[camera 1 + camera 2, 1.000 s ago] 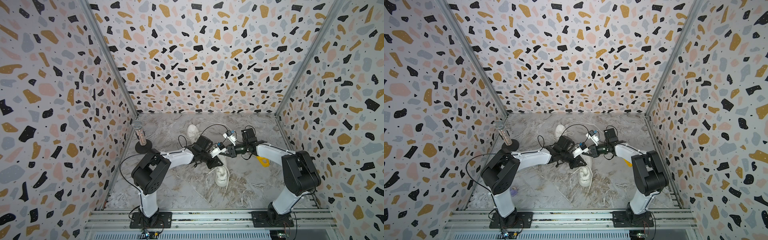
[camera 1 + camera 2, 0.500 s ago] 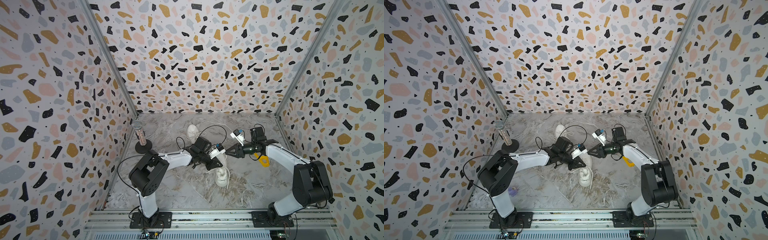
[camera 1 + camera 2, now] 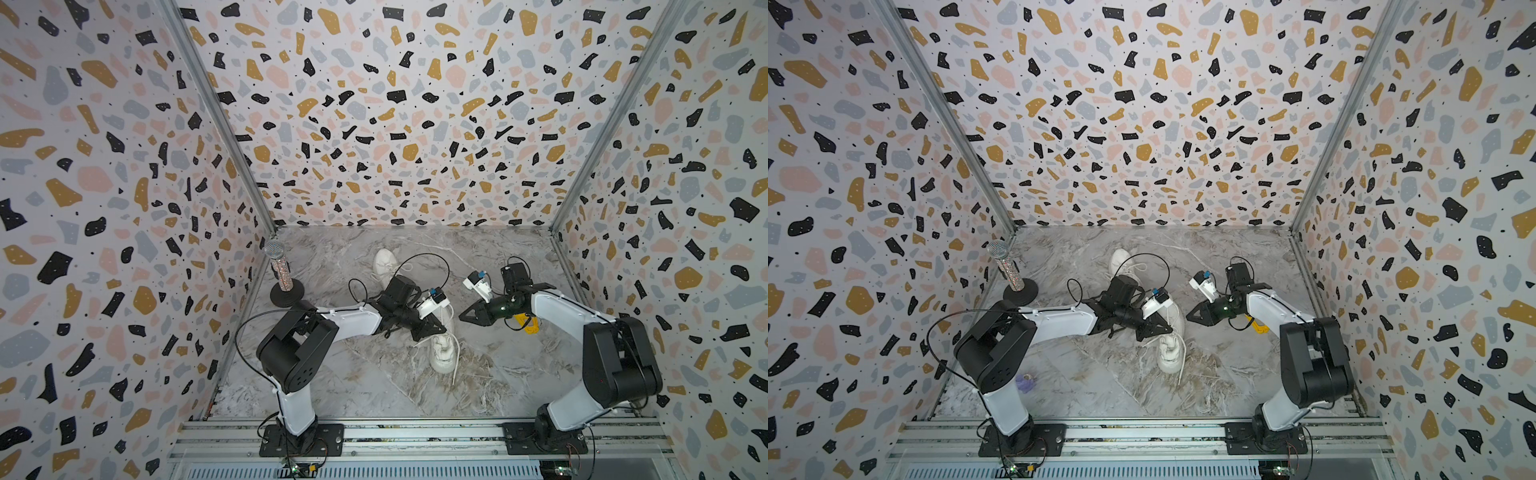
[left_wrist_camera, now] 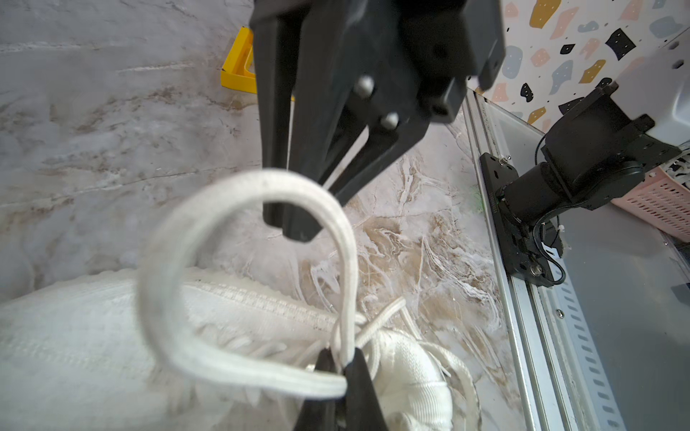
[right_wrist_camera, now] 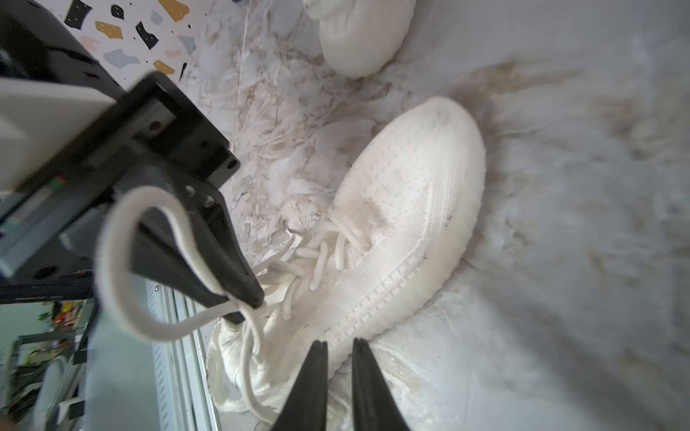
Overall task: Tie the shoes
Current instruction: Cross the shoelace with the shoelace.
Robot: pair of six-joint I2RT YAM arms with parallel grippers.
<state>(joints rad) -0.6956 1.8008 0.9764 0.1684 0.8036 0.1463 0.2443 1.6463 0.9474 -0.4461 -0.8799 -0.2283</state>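
**Shoes, one pair.** Off-white knit, chunky soles, white laces.

- Near shoe point(image 3: 442, 355): lies mid-way across the marbled tabletop point(image 3: 353, 395), between the two arms, seen in both top views point(image 3: 1170, 353). Its lacing is loose and splayed in the right wrist view point(image 5: 403, 231).
- Far shoe point(image 3: 384, 262): sits further back, toward the rear wall and apart from the near shoe.
- Lace loop point(image 4: 239, 261): a single bow-shaped loop that stands up from the near shoe's lacing and is gathered at its base.
- Loose lace point(image 3: 456, 357): trails on the tabletop beside the near shoe.

**Tools.**

- Left gripper point(image 4: 341, 367): pressed together on the base of the lace loop, directly above the near shoe. The same pinch shows from the right wrist point(image 5: 244, 298).
- Right gripper point(image 5: 339, 345): its jaws are nearly together with a narrow gap and nothing between them. It hovers over the near shoe's side, just beside the left gripper point(image 3: 434, 330) and apart from it.

**Other items.**

- Microphone point(image 3: 277, 270): upright on a round black base by the left wall.
- Yellow piece point(image 3: 528, 325): on the tabletop beneath the right arm.
- Purple item point(image 3: 1025, 382): small, beside the left arm's lower link.
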